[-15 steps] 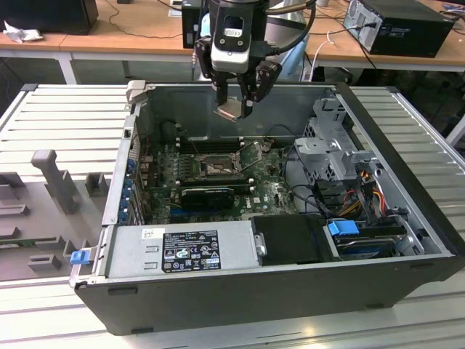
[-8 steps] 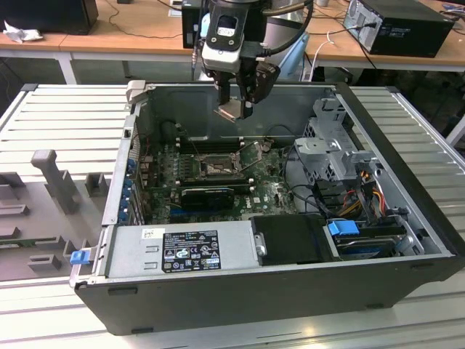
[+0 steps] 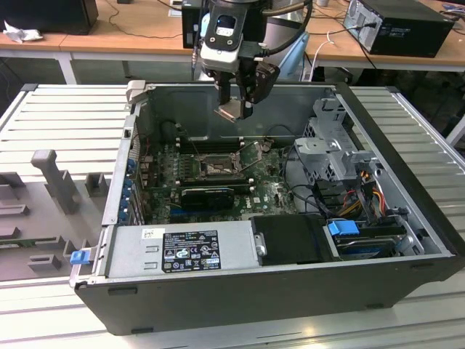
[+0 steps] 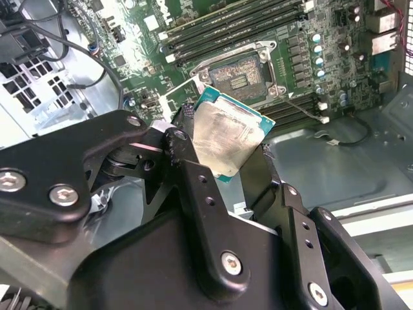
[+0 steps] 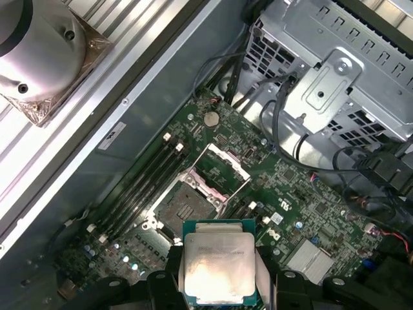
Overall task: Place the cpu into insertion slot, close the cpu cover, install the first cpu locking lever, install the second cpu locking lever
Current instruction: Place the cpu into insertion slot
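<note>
The gripper [image 3: 238, 103] is clamped on the cpu [image 3: 229, 111] by its edges. In both wrist views the pale metal face [image 5: 218, 268] shows between the black fingers [image 4: 187, 139]. In the exterior view the chip hangs in the upper middle of the frame, well above the open computer case [image 3: 218, 285]. The insertion slot [image 3: 216, 169] lies below it near the frame's centre, bare, and the cpu cover [image 5: 226, 171] stands tipped up beside the socket [image 5: 184, 208]. By my reading none of the four steps is done: seating, cover and both levers are all left.
</note>
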